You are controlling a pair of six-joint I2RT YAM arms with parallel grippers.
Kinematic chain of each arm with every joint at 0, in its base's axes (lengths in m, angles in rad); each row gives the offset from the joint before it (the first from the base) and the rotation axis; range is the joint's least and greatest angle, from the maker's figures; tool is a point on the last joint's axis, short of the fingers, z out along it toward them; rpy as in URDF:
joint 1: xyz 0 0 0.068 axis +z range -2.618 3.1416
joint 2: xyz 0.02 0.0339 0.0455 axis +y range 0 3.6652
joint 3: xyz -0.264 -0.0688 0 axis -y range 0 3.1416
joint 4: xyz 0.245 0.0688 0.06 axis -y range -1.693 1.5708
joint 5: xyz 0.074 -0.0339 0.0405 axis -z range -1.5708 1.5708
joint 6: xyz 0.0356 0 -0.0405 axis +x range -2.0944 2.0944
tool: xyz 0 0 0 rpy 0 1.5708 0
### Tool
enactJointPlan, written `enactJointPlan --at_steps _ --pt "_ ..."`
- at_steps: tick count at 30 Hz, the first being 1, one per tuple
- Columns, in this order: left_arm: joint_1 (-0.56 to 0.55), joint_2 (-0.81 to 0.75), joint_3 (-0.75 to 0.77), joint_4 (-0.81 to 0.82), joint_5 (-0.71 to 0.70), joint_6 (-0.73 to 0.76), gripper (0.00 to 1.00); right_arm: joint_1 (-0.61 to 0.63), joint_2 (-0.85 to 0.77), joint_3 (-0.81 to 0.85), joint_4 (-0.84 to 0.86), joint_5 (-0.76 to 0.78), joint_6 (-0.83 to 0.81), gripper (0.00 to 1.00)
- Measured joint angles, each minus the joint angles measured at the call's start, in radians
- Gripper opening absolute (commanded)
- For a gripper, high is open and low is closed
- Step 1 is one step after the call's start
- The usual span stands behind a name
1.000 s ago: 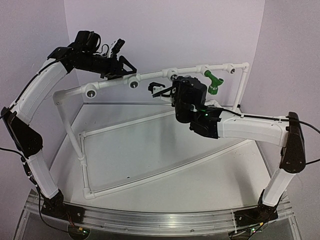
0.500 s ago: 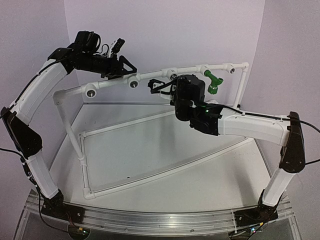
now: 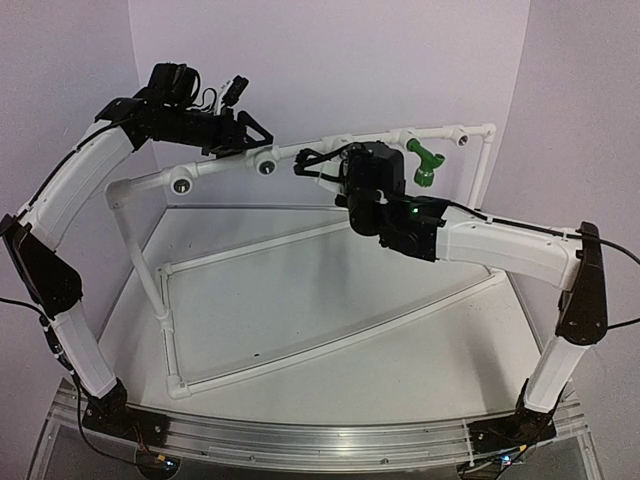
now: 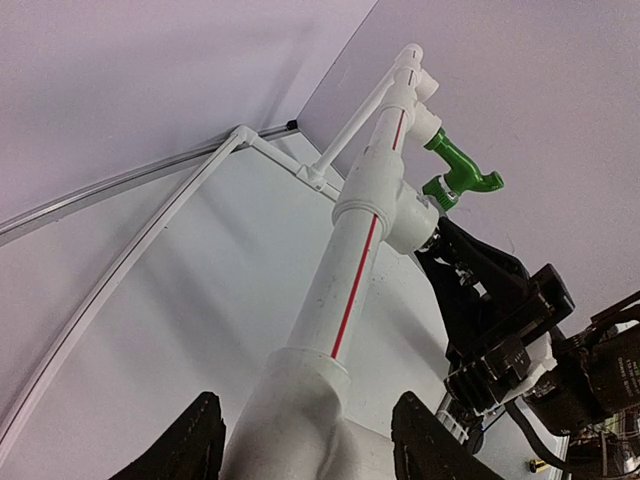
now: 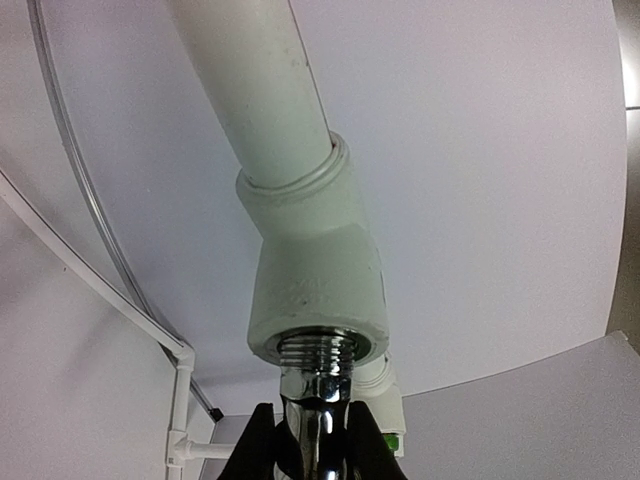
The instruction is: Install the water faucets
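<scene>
**Silver tap at the mouth of a joint, green tap further along the rail**

From above I can hardly make out the silver tap (image 5: 318, 395); the right gripper (image 5: 315, 455) and its wrist cover it. The right wrist view shows only the threaded end and a bit of shiny body, and the rest is cut off at the bottom edge (so I cannot see a lever). The left gripper (image 4: 308, 400) is cropped as well, showing just two dark fingers (image 4: 200, 440) at the foot of its view.

The white pipe frame (image 4: 350, 270) stands on a pale, glossy table (image 3: 300, 330), with plain lilac walls (image 3: 330, 60) close behind and to the side.

The right jaws are nearly closed and pinch the silver tap between them. Straight ahead of them, its thread sits just inside the opening of a white joint (image 5: 315, 290) on the top rail, with several turns of thread in sight.

The left jaws stand about half open, one finger against each side of a thick joint on the pipe frame, clamped on it as far as I can tell. The green tap (image 4: 460, 172) sticks out of the rail well beyond these jaws, past the right gripper and apart from both.
</scene>
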Motion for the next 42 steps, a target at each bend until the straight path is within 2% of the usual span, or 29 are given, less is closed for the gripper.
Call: enactJointPlan --at_steps 18,33,42 --pt "0.004 -0.001 -0.008 0.014 -0.010 0.000 0.51 -0.011 0.003 0.120 -0.274 -0.093 0.403 0.00" --pt "0.004 -0.001 -0.010 0.019 -0.022 0.000 0.50 -0.101 -0.007 0.186 -0.449 -0.366 0.753 0.00" --pt "0.004 -0.003 -0.015 0.025 -0.022 0.000 0.49 -0.131 -0.009 0.212 -0.506 -0.478 0.933 0.00"
